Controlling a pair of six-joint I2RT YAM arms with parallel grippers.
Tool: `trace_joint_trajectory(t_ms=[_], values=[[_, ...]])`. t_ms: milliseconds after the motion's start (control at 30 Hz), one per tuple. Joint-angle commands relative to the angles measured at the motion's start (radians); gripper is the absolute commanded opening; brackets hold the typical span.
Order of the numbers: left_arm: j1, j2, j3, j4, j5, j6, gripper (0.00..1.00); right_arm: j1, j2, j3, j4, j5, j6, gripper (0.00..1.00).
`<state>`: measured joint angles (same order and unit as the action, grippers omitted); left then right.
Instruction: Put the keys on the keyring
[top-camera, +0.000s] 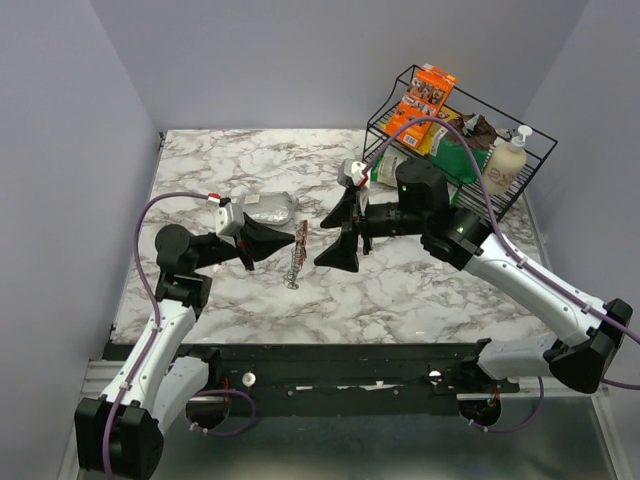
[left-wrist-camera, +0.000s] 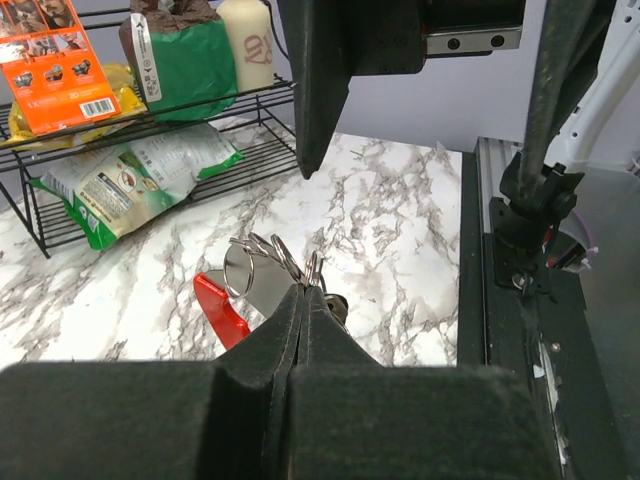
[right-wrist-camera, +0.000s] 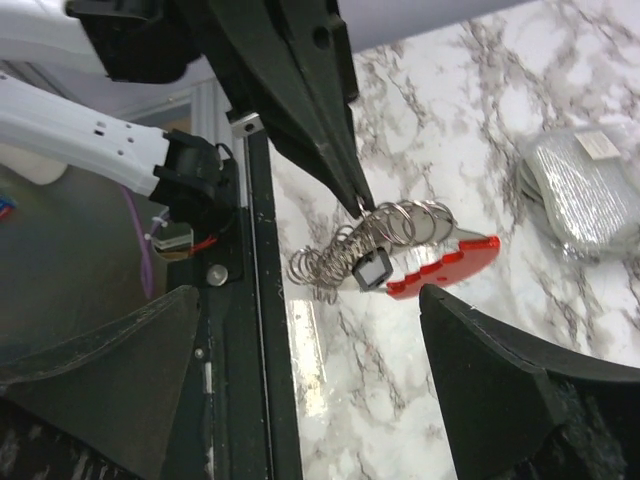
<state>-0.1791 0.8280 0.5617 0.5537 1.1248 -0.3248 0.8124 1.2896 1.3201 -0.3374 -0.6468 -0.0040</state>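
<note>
Left claw (top-camera: 291, 239): clenched on the keyring (right-wrist-camera: 400, 250). Its two fingers press flat together and pinch a silver ring at their tips. It sits centre-left in the top view and points right.

Right claw (top-camera: 335, 240): released, jaws spread wide, grasping nothing. In the top view it is just right of the keyring and faces the left claw.

Keyring: centre of the top view, between the two claws, hanging from the left claw's tip. I cannot tell whether its low end touches the desk (top-camera: 420, 290).

Red strip (right-wrist-camera: 445, 268): curved and bright. It juts from the bundle to the right in the right wrist view and to the lower left in the left wrist view.

Rings (right-wrist-camera: 405, 222): several silver loops fanned side by side, with a looser cluster of loops trailing to the left of them in the right wrist view.

Dark piece (right-wrist-camera: 372, 270): small and square-framed, among the rings. I cannot tell whether it is a key's head.

Keys: I cannot tell any apart from the bundle.

Pouch (top-camera: 270, 208): silvery and flat on the desk, above the left claw in the top view.

Rack (top-camera: 535, 150): black wire, upper right of the top view. It holds an orange box (top-camera: 420, 100), a green bag (top-camera: 455, 160) and a pump bottle (top-camera: 505, 165).
</note>
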Motion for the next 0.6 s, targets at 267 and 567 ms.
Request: trace_joint_trajectory(t_ms=[267, 567], values=[[-0.013, 0.02, -0.043, 0.265, 0.024, -0.155, 0.0, -0.064, 0.008, -0.025, 0.238, -0.424, 0.13, 0.7], [-0.022, 0.023, -0.036, 0.288, 0.023, -0.174, 0.0, -0.064, 0.057, -0.019, 0.251, -0.426, 0.165, 0.54]])
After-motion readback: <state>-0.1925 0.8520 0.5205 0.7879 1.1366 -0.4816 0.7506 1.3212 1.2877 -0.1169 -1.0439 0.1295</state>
